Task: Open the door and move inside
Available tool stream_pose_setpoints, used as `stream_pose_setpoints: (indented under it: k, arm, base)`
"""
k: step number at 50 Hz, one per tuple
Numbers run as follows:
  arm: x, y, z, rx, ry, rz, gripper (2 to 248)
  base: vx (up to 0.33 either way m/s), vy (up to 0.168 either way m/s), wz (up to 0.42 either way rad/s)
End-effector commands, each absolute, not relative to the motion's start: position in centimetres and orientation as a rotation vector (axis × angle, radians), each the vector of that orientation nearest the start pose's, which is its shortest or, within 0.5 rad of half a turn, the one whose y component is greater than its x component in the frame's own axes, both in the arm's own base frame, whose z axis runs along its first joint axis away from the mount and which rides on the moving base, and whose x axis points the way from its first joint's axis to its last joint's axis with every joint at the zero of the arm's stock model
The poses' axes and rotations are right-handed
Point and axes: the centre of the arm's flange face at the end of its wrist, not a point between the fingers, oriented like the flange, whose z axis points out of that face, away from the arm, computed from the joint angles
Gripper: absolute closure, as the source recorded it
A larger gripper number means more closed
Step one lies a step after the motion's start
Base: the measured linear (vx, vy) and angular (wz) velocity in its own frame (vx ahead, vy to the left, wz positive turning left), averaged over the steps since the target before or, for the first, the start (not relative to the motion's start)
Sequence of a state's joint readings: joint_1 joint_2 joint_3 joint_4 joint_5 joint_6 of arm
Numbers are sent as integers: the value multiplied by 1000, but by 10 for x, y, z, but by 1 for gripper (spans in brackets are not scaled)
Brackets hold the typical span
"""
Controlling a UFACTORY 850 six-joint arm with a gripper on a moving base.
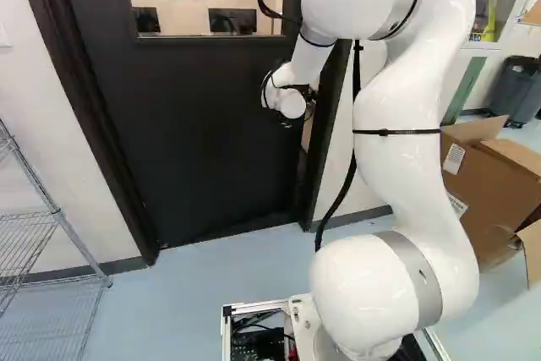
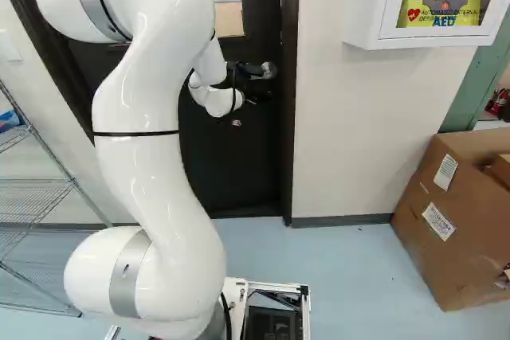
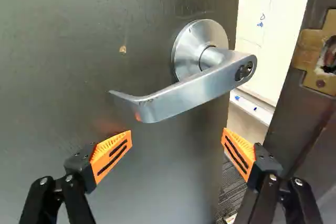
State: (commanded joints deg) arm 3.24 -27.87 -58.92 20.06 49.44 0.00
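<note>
Black in colour, the windowed door (image 1: 203,133) is seen left of centre in the left base view, standing ajar. Its silver lever handle (image 3: 184,95) is mounted ahead of the hand (image 2: 253,84), which is released, its two orange-padded fingers spread wide. Through the gap between door edge and dark frame (image 3: 296,106), a whiteboard (image 3: 268,24) is revealed. Wire shelving (image 1: 57,216) is placed at lower left of that base view; an opened cardboard box (image 2: 478,236) is seen at right in the other.
</note>
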Motion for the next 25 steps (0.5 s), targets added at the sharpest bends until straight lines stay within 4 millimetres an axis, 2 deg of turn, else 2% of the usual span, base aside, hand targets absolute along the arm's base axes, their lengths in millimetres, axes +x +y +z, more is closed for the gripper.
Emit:
stream_pose_setpoints:
  k: [25]
  arm:
    - [649, 24, 399, -2362, 473, -2024, 3]
  base:
    - [0, 0, 0]
